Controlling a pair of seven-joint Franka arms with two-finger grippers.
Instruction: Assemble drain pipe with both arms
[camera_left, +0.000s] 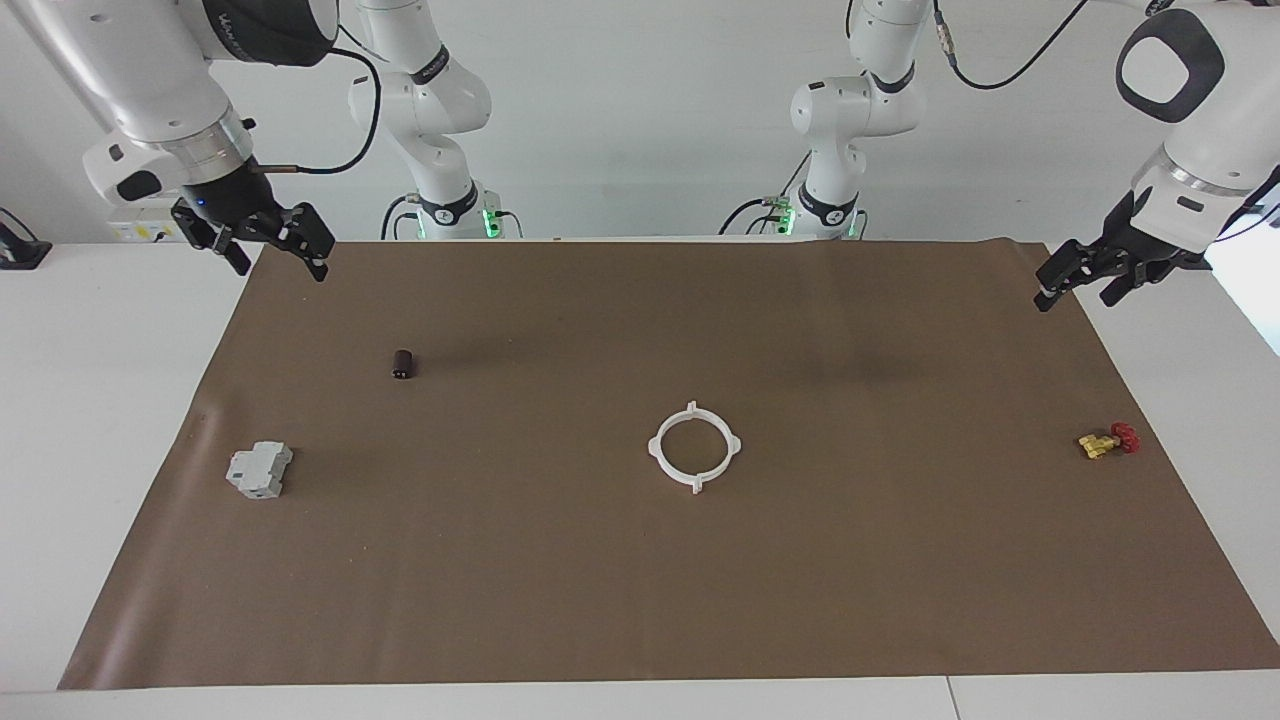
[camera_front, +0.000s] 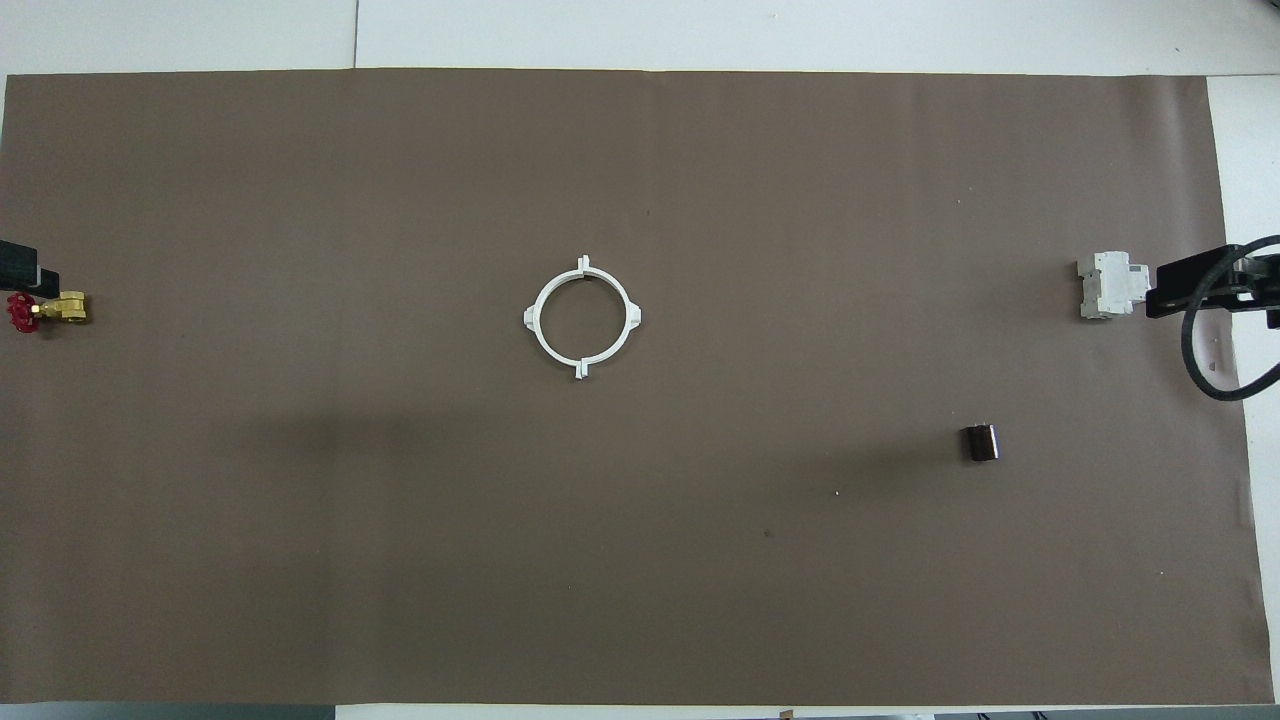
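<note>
White ring (camera_left: 695, 447) sits mid-mat (camera_left: 640, 600), open approach all round. Obstacles only toward the ends: grey block (camera_left: 259, 470) and dark cylinder (camera_left: 403, 364) at right arm's end, brass valve (camera_left: 1107, 441) at left arm's.
</note>
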